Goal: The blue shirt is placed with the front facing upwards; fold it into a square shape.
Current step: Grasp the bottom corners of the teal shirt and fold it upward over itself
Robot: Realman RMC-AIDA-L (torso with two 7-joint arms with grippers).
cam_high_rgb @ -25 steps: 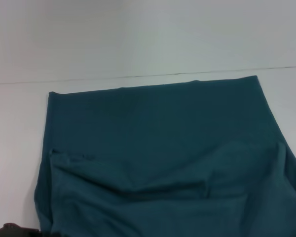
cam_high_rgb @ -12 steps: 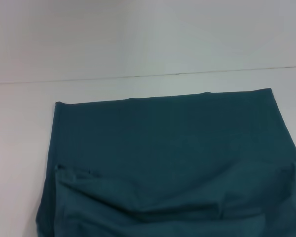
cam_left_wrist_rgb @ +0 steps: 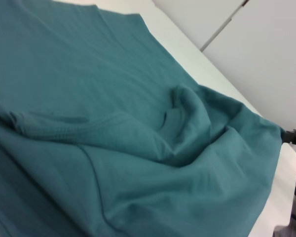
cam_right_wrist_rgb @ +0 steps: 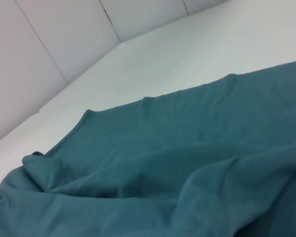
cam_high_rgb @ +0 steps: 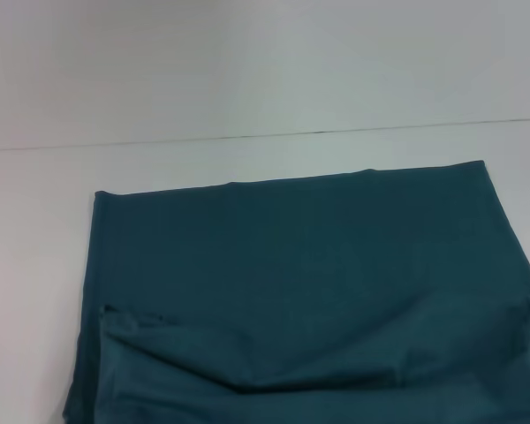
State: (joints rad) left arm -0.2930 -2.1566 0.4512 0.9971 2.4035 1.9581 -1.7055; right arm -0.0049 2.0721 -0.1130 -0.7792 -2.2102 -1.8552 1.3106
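Head view showed the blue shirt point(cam_high_rgb: 291, 291) on the white table point(cam_high_rgb: 247, 71), plain side up; my fingers' state I couldn't tell, and I judged both near corners needed drawing evenly.

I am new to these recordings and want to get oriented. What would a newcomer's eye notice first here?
The blue shirt dominates: plain teal cloth spread across the near half of the white table, no lettering showing. Its far edge lies fairly straight, while a loose, wrinkled fold bunches across the near part. No pincer appears in the head view.
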